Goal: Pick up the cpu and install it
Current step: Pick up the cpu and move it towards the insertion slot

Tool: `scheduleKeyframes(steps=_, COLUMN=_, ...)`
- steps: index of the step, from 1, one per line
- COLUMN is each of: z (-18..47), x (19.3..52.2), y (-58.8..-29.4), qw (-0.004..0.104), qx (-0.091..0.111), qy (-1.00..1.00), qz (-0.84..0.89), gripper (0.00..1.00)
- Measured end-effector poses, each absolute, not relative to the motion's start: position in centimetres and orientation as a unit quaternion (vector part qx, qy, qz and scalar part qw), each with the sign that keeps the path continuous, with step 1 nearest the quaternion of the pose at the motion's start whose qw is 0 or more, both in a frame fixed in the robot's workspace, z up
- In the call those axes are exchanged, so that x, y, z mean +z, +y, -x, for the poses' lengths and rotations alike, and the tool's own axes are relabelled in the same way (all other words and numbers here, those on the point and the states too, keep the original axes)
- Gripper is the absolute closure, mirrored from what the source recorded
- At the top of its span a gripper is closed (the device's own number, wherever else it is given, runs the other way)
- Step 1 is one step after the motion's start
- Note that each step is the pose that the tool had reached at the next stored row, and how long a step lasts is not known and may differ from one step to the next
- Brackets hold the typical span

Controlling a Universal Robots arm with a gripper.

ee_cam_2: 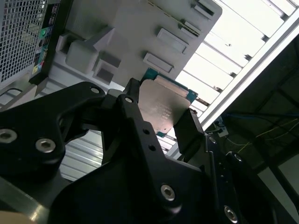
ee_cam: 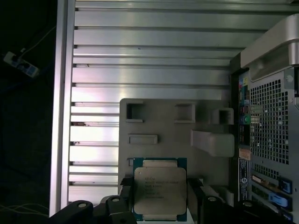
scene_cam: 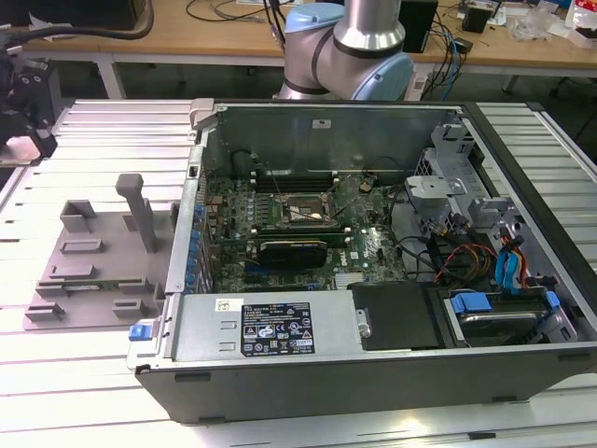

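while the fingers (ee_cam_2: 189,130) clamp the chip (ee_cam_2: 163,109) by two opposite edges, holding it in the air above the grey tray (ee_cam: 163,126) on the slatted tabletop (ee_cam: 140,46), so thin a grip could let it tilt or slip, and a skewed chip pressed into the socket (scene_cam: 303,213) of the open computer case (scene_cam: 373,355) might bend contacts. the chip is flat and square, with a dull silver top on a green board.

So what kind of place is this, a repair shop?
Probably a robotics lab set up for computer assembly: an opened desktop computer case lies on a slotted aluminium table, a robot arm rises beyond it, and its gripper holds a cpu.
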State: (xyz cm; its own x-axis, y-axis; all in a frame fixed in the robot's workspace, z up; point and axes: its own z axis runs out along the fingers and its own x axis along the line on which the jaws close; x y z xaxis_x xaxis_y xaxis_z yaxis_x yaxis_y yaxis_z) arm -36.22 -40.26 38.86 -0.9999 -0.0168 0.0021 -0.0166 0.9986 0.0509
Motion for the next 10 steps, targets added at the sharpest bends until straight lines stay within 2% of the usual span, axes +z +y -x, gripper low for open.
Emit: scheduleKeyframes(steps=10, z=34.1, x=38.9, y=-40.3, qw=0.001, qx=-0.025, qy=-1.0, qz=-0.008, gripper=0.45)
